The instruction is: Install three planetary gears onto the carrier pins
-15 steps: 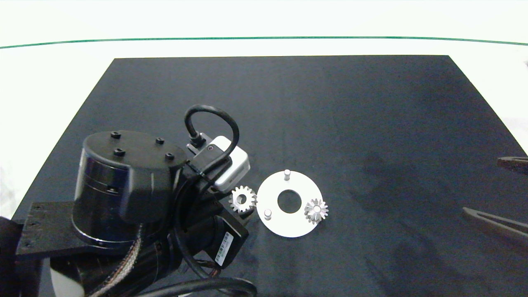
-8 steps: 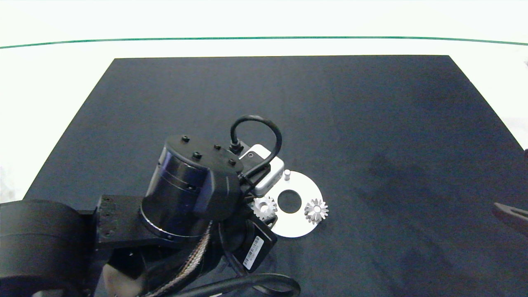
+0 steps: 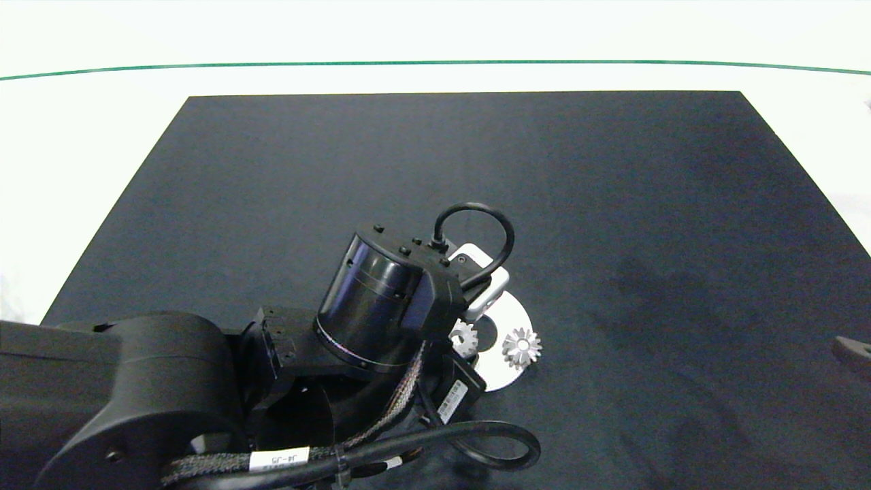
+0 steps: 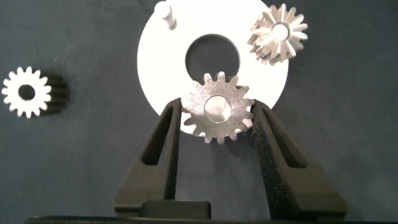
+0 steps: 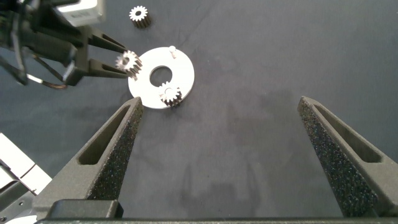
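My left gripper [image 4: 216,111] is shut on a silvery planetary gear [image 4: 216,109], which it holds over the near rim of the white disc [image 4: 155,68]. A pale round face fills this gear's centre hole; I cannot tell whether the gear is seated. A second gear [image 4: 278,32] sits on a carrier pin at the disc's right. One bare pin [image 4: 163,12] stands at the middle of the disc's far edge. A third gear [image 4: 26,92] lies on the mat left of the disc. From above, the left arm covers most of the disc [image 3: 512,314]. The right gripper [image 5: 221,102] hangs open, far off to the right.
A black mat [image 3: 476,170] covers the white table, with a green line [image 3: 435,63] along the far side. The left arm's wrist and cable [image 3: 469,231] rise above the disc. Only a tip of the right gripper [image 3: 854,352] shows at the right edge.
The left arm has moved right, carrying its gear from beside the disc to over it. The right gripper has drawn back toward the right edge.
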`<state>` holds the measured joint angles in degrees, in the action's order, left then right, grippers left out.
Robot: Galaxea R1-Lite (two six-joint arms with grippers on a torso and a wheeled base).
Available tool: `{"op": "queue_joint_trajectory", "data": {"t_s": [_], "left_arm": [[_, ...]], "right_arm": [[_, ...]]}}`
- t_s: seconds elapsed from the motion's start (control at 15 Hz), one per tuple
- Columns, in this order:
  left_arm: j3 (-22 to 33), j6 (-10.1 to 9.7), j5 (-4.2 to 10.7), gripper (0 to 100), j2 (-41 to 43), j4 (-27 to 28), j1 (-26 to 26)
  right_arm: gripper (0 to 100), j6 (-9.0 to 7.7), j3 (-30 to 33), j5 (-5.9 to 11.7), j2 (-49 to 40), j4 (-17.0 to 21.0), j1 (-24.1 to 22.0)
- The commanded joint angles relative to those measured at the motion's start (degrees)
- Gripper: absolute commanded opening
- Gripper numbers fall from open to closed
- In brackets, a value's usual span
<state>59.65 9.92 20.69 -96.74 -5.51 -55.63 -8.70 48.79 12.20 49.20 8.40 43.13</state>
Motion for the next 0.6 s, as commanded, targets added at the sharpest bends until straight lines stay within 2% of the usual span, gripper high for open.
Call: {"op": "queue_joint_trajectory", "data": {"t_s": [0.07,0.6], "left_arm": [[0.38,0.18,0.14,22,-1.69,0.06,0.17],[-0.67,0.18,0.14,22,-1.43,1.38,0.96]], "right_arm": [[100,-0.08,-0.01,0.10,-0.86,0.04,0.02],[100,-0.17,0.08,-0.07,-1.30,-0.14,0.02]]}}
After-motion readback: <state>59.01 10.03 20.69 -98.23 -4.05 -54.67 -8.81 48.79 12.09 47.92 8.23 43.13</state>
